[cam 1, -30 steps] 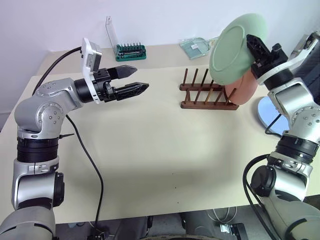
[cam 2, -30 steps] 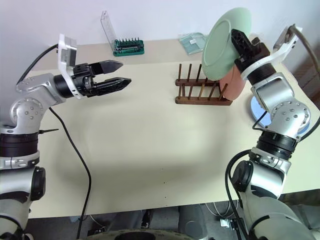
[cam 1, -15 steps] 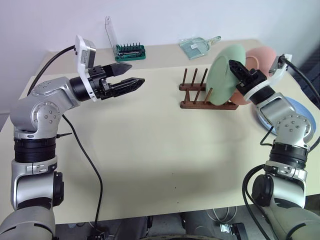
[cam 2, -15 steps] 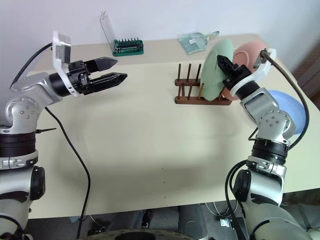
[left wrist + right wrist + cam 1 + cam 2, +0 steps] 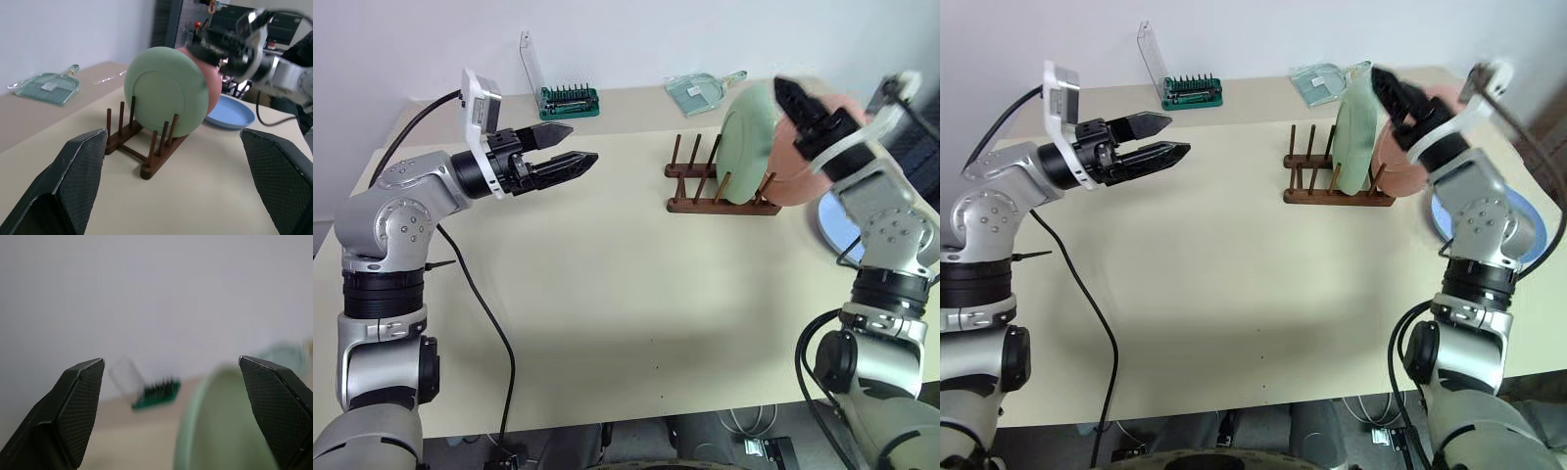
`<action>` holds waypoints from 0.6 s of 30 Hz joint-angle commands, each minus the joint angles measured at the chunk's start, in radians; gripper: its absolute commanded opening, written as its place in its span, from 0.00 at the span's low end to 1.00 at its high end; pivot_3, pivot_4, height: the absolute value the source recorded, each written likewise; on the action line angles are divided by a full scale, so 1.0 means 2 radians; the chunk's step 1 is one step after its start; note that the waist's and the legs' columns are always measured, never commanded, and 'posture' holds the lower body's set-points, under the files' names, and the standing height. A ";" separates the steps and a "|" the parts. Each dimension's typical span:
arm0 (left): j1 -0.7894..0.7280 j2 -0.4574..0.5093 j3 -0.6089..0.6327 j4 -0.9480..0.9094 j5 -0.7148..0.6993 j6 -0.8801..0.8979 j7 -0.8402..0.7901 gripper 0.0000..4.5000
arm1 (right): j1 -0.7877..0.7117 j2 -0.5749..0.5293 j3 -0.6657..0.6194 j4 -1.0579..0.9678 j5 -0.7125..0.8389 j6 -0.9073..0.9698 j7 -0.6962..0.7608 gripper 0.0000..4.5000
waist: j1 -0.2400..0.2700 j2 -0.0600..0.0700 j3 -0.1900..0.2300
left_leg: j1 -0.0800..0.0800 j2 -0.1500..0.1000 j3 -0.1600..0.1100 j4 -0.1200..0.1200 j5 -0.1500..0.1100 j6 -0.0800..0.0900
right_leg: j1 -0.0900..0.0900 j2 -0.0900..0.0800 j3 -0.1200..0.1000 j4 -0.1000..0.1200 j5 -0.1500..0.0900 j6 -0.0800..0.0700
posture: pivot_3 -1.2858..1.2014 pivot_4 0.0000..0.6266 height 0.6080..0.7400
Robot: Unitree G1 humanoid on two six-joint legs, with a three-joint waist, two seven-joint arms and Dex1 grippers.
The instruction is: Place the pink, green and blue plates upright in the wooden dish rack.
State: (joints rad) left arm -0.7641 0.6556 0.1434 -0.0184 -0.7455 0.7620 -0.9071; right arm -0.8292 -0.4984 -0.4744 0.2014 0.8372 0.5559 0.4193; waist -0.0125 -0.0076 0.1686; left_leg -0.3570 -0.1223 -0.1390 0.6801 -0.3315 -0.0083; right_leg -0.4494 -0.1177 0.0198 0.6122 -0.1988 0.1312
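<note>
One plate remains: blue plate (image 5: 230, 113) lies flat on the table beside the wooden dish rack (image 5: 720, 186), nearest the right gripper (image 5: 800, 108), jaws apart and empty; left gripper (image 5: 570, 147) likewise.

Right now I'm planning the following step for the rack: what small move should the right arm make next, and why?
Probably swing the right gripper, open, toward the blue plate flat on the table: the green plate and pink plate already stand in the wooden dish rack.

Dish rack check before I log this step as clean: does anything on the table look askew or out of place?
Only the blue plate lies flat on the table, beside the wooden dish rack. The green plate and pink plate stand upright between its pegs. Nothing looks spilled or damaged.
</note>
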 commanded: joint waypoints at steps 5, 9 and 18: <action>0.028 0.034 -0.026 -0.084 -0.002 -0.008 -0.063 1.00 | 0.047 -0.116 0.036 -0.026 -0.049 -0.028 0.153 1.00 | 0.001 0.000 0.000 | 0.000 0.000 0.000 0.000 0.000 0.000 | 0.000 0.000 0.000 0.000 0.000 0.000 | 0.52 0.24 1.00; 0.064 0.033 -0.043 -0.116 -0.022 0.008 -0.088 1.00 | 0.157 -0.226 -0.009 -0.050 -0.012 0.019 0.300 1.00 | 0.003 0.000 0.000 | 0.000 0.000 0.000 0.000 -0.001 0.001 | 0.001 0.000 0.000 -0.001 0.000 0.000 | 0.52 0.24 1.00; 0.105 -0.039 -0.092 -0.162 0.062 -0.117 -0.059 1.00 | 0.332 -0.287 -0.027 -0.027 -0.122 -0.032 0.336 1.00 | 0.000 0.000 0.000 | 0.002 0.000 0.001 0.000 -0.001 0.001 | 0.003 0.000 0.000 -0.002 0.000 0.000 | 0.52 0.24 1.00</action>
State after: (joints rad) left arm -0.5474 0.5807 -0.0433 -0.3052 -0.6521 0.5992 -1.0239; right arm -0.1536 -1.0374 -0.5413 0.1283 0.6621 0.5295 1.1264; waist -0.0129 -0.0068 0.1687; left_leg -0.3524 -0.1217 -0.1349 0.6810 -0.3331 -0.0056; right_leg -0.4432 -0.1182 0.0209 0.6090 -0.1989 0.1318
